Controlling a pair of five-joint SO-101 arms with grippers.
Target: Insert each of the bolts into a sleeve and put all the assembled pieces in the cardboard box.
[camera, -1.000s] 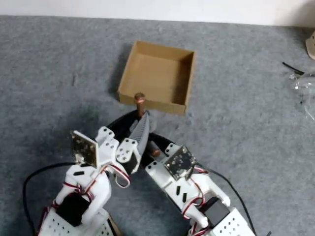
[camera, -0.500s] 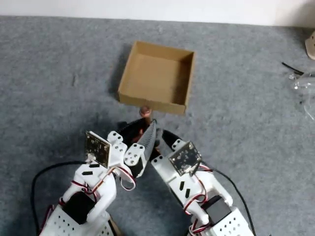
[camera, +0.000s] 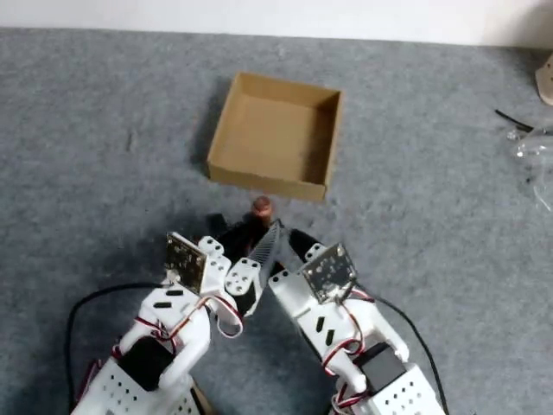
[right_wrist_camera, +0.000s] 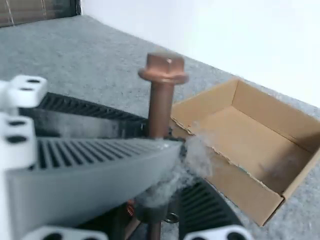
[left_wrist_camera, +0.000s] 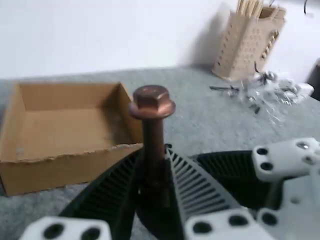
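Note:
A copper bolt (camera: 261, 206) stands upright, head up, just in front of the cardboard box (camera: 263, 184). My left gripper (left_wrist_camera: 152, 185) is shut on the shank of the bolt (left_wrist_camera: 152, 130), below its hex head. Both arms meet here, the left gripper (camera: 253, 232) beside the right gripper (camera: 278, 252). In the right wrist view the bolt (right_wrist_camera: 162, 95) rises behind a grey finger. Lower down my right gripper (right_wrist_camera: 155, 215) closes around a dark sleeve (right_wrist_camera: 150, 220) that is mostly hidden. The box (left_wrist_camera: 65, 130) is open and holds nothing; its front wall (right_wrist_camera: 240, 195) lies close behind the bolt.
Grey carpet covers the table around the box. A clear plastic bag and a black wire (camera: 529, 143) lie at the far right. A perforated beige holder with sticks (left_wrist_camera: 252, 37) stands at the back right, with the crumpled plastic (left_wrist_camera: 270, 92) in front of it.
My left gripper has drawn back from the box toward the near side, carrying the bolt. Its head was over the box's front wall and now stands in front of it.

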